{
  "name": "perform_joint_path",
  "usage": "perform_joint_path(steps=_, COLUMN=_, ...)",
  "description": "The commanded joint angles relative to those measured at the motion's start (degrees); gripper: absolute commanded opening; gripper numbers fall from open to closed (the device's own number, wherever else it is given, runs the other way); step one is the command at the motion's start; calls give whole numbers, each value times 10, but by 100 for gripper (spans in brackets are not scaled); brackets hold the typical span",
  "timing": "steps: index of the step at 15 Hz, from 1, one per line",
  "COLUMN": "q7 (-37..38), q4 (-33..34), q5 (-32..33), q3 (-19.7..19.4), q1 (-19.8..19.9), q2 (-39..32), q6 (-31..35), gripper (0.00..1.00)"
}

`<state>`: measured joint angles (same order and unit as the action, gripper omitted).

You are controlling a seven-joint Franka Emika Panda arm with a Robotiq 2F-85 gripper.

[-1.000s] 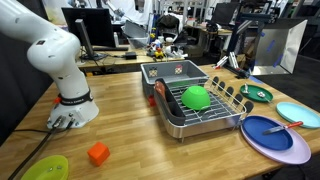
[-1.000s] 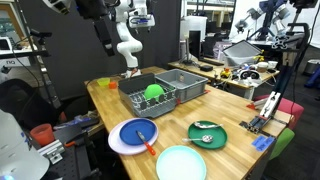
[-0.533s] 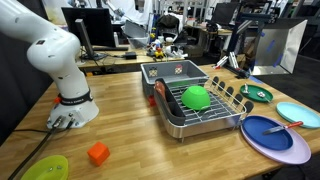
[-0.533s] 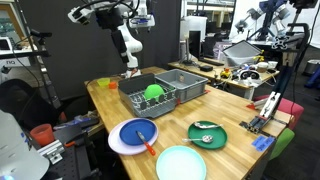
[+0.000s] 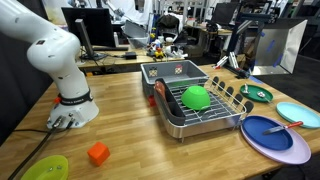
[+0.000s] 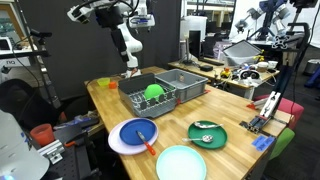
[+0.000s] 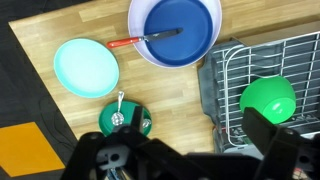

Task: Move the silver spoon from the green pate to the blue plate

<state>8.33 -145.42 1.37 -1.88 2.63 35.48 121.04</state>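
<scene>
The silver spoon lies on the dark green plate at the lower left of the wrist view; it also shows in an exterior view on the green plate. The blue plate sits inside a lavender plate at the top of the wrist view, and shows in both exterior views. My gripper is open and empty, high above the table between the green plate and the dish rack. In an exterior view it hangs near the top.
A red-handled utensil rests on the blue plate. A light teal plate lies beside the green plate. A wire dish rack holds a green bowl. An orange block and a yellow-green bowl lie near the robot base.
In an exterior view the arm shifted a little near the top one second to half a second ago. It is still moving slowly. Objects have not moved.
</scene>
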Motion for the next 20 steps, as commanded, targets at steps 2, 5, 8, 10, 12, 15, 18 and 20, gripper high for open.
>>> perform_joint_path(steps=2, q7=2, q4=45, q5=10, q3=1, q1=23, q2=-63, q6=4, gripper=100)
perform_joint_path(steps=5, q7=-9, q4=77, q5=15, q3=-12, q1=32, q2=-132, q6=6, gripper=100)
perform_joint_path(steps=8, q7=-30, q4=111, q5=9, q3=-24, q1=30, q2=-203, q6=2, gripper=100)
perform_joint_path(steps=10, q7=-43, q4=139, q5=2, q3=-28, q1=27, q2=-250, q6=-5, gripper=100)
perform_joint_path(steps=12, q7=-46, q4=171, q5=-1, q3=-28, q1=27, q2=-296, q6=-8, gripper=100)
perform_joint_path(steps=15, q7=-49, q4=217, q5=-21, q3=-29, q1=27, q2=-350, q6=-42, gripper=100)
perform_joint_path(steps=18, q7=-35, q4=209, q5=-17, q3=-26, q1=26, q2=-348, q6=-20, gripper=100)
perform_joint_path(steps=20, q7=-35, q4=218, q5=-20, q3=-26, q1=26, q2=-351, q6=-28, gripper=100)
